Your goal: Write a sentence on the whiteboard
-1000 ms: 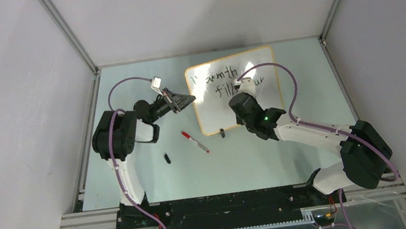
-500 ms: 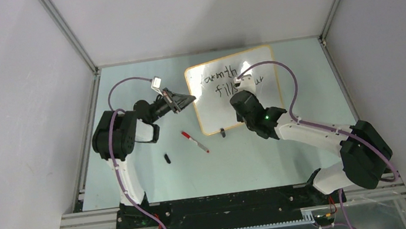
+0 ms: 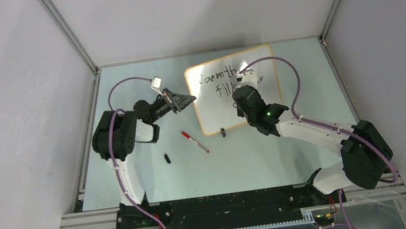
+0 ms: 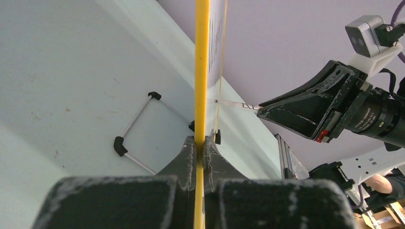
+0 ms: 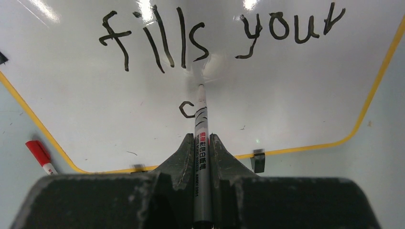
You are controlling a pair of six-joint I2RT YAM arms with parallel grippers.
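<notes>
Writing of the third line, in progress. Nearest: red-capped white marker and small black cap, loose on the pale green table, apart from the board. Next, right gripper: jaws clamped on a slim black-and-silver pen, tip touching the glossy white, orange-framed whiteboard at the table's far middle. Beside the tip, an open curve, judged the start of "day": close its bowl, add the stem, light even pressure, level under the black handwritten sentence. At the board's left edge, left gripper: jaws pinched on the frame; grip firm so nothing slides.
</notes>
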